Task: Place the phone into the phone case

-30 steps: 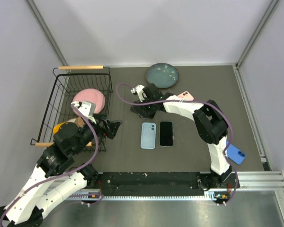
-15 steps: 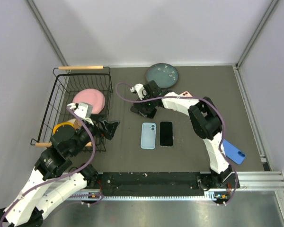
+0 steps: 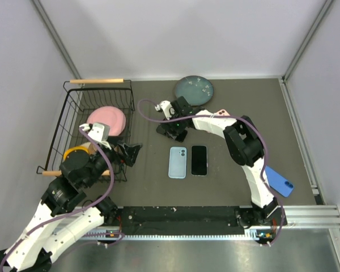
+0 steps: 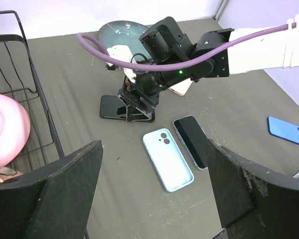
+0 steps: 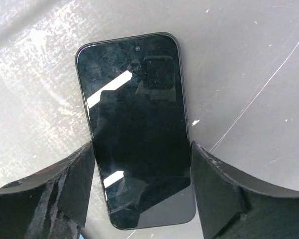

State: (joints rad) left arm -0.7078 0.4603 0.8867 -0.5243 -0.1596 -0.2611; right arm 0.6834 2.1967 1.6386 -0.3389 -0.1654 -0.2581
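Between R jaws, phone flat on table; top cam partly blocked

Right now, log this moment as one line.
left tool: open, empty | right tool: astride dark phone, grip unclear | light-blue case: flat on table, untouched

From above, the right claw covers the middle of the phone lying under it, and the left wrist view shows both ends. In the right wrist view we cannot tell whether the fingers press the phone's long edges or merely flank them. The right arm hides part of a pink slab; we cannot tell if it is a case or a phone. The left arm hides most of a yellow thing in the basket. The left wrist view crops the pink plate and the blue case.
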